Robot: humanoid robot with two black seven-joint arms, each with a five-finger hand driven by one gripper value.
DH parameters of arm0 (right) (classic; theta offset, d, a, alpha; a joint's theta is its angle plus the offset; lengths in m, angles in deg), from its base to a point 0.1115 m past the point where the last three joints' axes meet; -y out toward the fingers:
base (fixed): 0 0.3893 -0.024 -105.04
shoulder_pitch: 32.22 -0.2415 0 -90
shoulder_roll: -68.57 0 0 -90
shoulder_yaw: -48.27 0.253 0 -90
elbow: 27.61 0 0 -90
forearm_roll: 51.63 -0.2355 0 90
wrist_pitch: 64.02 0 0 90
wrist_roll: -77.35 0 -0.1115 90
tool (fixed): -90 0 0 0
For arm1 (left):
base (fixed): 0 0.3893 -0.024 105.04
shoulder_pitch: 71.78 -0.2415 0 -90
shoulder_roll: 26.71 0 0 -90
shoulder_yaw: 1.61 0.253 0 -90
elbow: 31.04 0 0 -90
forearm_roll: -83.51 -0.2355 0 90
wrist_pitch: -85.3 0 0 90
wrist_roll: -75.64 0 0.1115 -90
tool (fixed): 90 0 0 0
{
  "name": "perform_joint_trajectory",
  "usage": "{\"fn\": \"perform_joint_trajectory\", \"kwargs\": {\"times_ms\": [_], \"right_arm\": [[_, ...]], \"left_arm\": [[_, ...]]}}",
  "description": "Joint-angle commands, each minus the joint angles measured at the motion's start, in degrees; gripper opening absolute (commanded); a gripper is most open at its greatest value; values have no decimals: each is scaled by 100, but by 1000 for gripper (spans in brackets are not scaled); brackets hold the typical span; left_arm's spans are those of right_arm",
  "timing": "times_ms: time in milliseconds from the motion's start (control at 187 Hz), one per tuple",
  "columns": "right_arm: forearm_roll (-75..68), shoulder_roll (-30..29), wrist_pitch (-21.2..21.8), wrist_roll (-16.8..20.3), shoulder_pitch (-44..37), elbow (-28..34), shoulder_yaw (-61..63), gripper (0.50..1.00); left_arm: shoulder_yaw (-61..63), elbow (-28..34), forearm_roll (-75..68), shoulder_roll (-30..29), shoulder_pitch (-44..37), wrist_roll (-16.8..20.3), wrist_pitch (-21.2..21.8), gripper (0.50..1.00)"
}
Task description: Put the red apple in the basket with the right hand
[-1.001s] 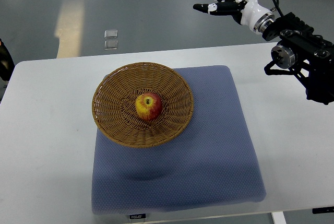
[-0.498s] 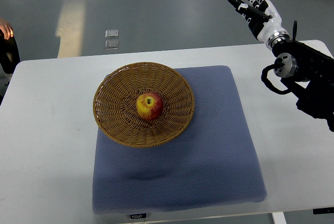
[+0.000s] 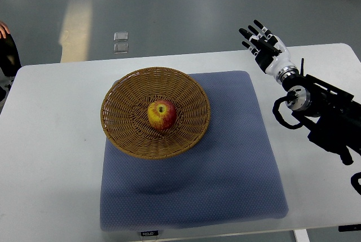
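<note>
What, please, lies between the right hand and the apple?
In the top view, the basket's far rim and bare blue mat separate the right hand from the apple.

Object counts

One red apple (image 3: 162, 114), one wicker basket (image 3: 126, 137), one blue cushion pad (image 3: 225, 168), one white worktop (image 3: 51, 157). One robot hand (image 3: 264, 50), upper right of frame. Two small clear squares (image 3: 120, 42) on the floor, upper left.
</note>
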Motion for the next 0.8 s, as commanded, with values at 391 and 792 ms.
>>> {"fn": "perform_joint_trajectory", "kwargs": {"times_ms": [391, 792], "right_arm": [[62, -222, 25, -385, 163, 25, -8, 924], [-35, -266, 7, -491, 189, 16, 1, 921]], "left_arm": [[0, 0, 0, 0, 0, -1, 0, 1000], [0, 0, 0, 0, 0, -1, 0, 1000]]}}
